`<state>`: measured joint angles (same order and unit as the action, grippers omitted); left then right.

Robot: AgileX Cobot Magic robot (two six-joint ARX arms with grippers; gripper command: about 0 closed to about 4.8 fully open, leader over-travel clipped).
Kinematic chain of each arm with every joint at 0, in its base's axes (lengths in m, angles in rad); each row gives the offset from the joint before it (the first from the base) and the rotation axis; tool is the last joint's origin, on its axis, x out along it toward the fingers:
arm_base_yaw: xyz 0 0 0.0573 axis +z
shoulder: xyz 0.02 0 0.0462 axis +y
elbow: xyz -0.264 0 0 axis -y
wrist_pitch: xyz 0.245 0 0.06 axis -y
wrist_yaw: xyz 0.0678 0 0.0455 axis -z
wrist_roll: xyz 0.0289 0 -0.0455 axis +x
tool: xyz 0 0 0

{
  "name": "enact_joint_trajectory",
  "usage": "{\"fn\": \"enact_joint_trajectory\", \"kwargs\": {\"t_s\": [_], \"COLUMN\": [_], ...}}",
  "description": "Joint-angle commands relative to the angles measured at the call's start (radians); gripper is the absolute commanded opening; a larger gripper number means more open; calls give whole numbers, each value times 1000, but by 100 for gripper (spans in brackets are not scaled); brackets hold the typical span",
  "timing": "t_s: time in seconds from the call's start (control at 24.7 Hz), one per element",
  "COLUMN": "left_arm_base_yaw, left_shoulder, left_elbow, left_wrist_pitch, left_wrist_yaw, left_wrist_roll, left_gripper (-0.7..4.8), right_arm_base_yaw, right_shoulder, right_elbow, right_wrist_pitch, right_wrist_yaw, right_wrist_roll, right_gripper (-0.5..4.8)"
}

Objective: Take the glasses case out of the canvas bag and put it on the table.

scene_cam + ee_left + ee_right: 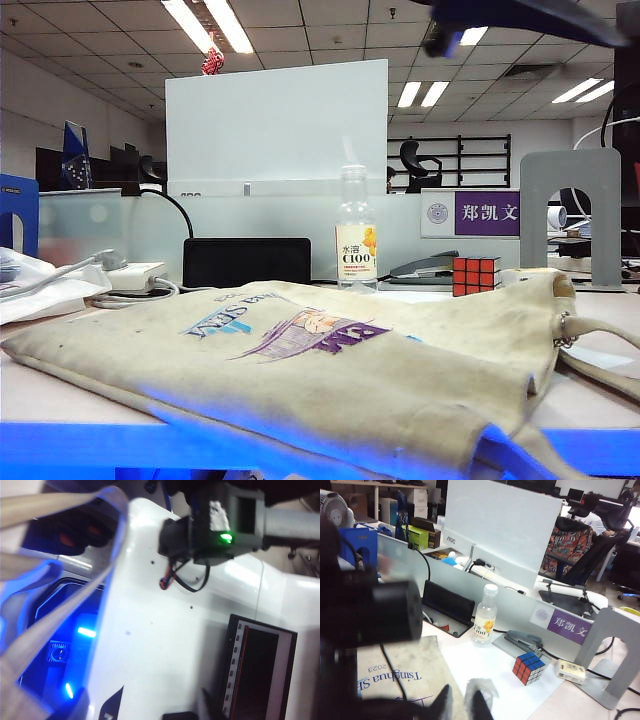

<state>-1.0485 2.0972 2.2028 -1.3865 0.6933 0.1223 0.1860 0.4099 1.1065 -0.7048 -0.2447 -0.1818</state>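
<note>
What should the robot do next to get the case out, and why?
I'd guess: lower the right gripper, hovering over the bag, toward the bag's mouth by the straps. The bag lies flat on the table and no case shows, so it's likely inside. The left gripper's jaws are parted; its camera shows a strap nearby.

Office: ceiling lights (215, 25), white divider (275, 120).

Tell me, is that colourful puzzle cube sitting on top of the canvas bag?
No. The cube stands on the table beside the stapler, clear of the canvas bag.
</note>
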Motion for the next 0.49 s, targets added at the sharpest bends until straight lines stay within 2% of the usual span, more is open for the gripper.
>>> {"fn": "enact_joint_trajectory", "kwargs": {"t_s": [0.04, 0.08, 0.24, 0.49], "left_arm_base_yaw": [-46, -63, -122, -160], "left_shoulder": [19, 34, 102, 226], "left_elbow": [-5, -5, -5, -5], "left_wrist_pitch": [74, 97, 177, 175], "left_wrist_yaw": [25, 25, 0, -112], "left_wrist_roll": [13, 13, -14, -39], "left_gripper": [317, 333, 460, 471], "right_arm_base_yaw": [1, 0, 2, 2], "right_shoulder": [1, -1, -13, -56], "right_elbow": [42, 48, 52, 62], "right_wrist_pitch": [-61, -83, -128, -141], "right_wrist_yaw": [7, 7, 2, 3], "right_wrist_roll": [-2, -2, 1, 50], "right_gripper": [59, 59, 59, 59]}}
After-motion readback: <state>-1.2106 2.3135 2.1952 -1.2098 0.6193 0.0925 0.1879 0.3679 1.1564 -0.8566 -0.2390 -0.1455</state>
